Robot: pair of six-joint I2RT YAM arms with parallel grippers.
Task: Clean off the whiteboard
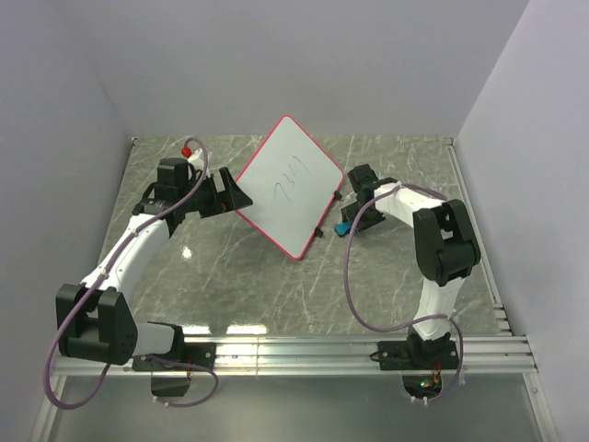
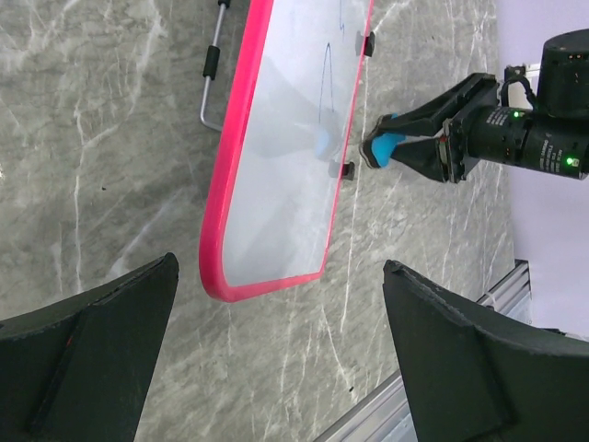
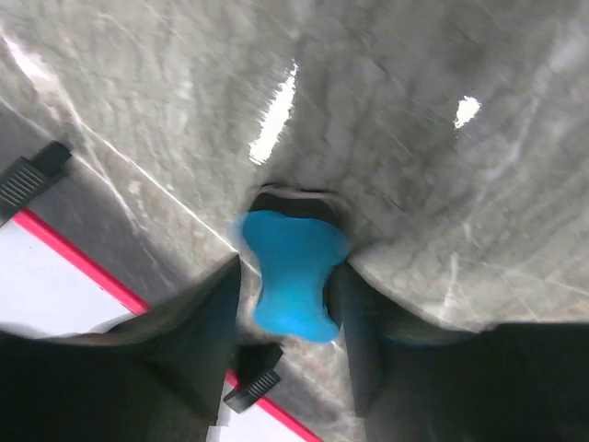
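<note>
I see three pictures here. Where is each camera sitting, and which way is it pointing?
Top external: fixed above and behind the arms, looking down on the table, the whiteboard, both arms, the left hand and the right hand.
Left wrist: on the left arm, facing past its own two dark fingers at the whiteboard and the right hand.
Right wrist: on the right arm, looking down between its own fingers at the blue eraser they are closing on.
Shared: both wrist views show the blue eraser and the whiteboard's red rim.
</note>
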